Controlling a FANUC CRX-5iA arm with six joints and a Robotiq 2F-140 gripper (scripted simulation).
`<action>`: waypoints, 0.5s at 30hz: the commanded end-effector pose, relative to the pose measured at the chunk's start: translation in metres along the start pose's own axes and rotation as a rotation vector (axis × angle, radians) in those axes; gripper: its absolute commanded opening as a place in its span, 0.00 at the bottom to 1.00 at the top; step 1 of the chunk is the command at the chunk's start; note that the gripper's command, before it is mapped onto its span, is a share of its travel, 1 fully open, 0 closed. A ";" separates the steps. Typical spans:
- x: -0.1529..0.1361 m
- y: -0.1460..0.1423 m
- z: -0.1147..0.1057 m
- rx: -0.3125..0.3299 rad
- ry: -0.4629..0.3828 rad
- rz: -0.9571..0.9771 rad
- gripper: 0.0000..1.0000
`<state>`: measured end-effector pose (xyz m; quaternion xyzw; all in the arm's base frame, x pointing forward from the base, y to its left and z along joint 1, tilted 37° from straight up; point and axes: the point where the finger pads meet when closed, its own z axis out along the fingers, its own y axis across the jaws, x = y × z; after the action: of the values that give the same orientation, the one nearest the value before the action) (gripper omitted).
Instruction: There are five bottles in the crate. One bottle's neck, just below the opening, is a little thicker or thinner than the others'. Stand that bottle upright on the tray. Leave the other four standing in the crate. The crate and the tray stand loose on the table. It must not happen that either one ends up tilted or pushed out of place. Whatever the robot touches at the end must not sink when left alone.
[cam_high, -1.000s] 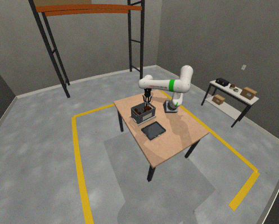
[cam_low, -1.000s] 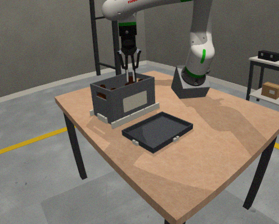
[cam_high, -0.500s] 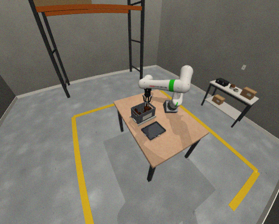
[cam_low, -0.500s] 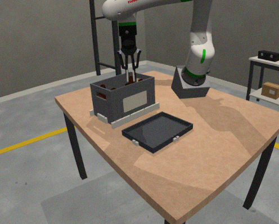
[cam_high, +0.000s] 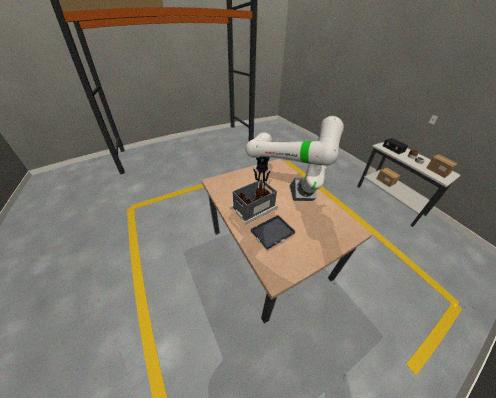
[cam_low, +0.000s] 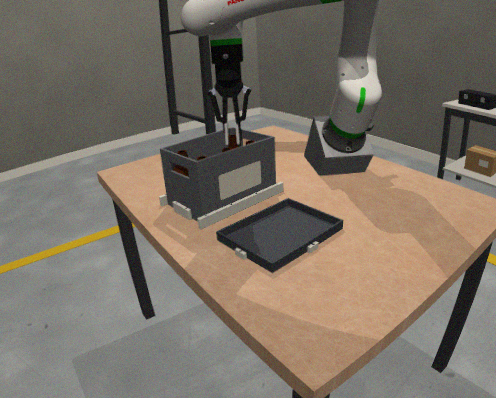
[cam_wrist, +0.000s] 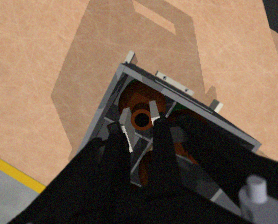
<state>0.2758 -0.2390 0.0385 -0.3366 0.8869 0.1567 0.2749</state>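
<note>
The grey crate (cam_high: 239, 205) (cam_low: 185, 187) (cam_wrist: 230, 127) stands on the table with brown bottles inside. My gripper (cam_high: 261, 187) (cam_low: 232, 143) (cam_wrist: 142, 114) points straight down into it, with its fingers nearly closed around the neck of one brown bottle (cam_low: 232, 137) (cam_wrist: 142, 96) in a corner compartment. Both pads appear to touch that neck. The bottle stands upright, its round mouth between the fingers. Other brown bottles (cam_low: 182, 154) (cam_wrist: 145, 170) show partly; walls and fingers hide the rest. Neck thicknesses cannot be compared here. The dark tray (cam_high: 272, 232) (cam_low: 285, 230) lies flat, with nothing on it.
Pale low strips (cam_low: 240, 205) (cam_wrist: 175, 83) run along the foot of the crate. Small pale blocks (cam_low: 241, 253) sit at the tray's edges. The crate's walls and inner dividers stand close around the fingers. The arm's base stands behind the tray on the table.
</note>
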 end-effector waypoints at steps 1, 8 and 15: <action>0.000 0.000 -0.001 0.001 0.001 0.000 0.10; 0.000 -0.001 -0.007 0.001 0.001 0.000 0.10; 0.000 -0.001 -0.014 0.001 0.001 0.000 0.10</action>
<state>0.2722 -0.2449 0.0480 -0.3366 0.8869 0.1567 0.2749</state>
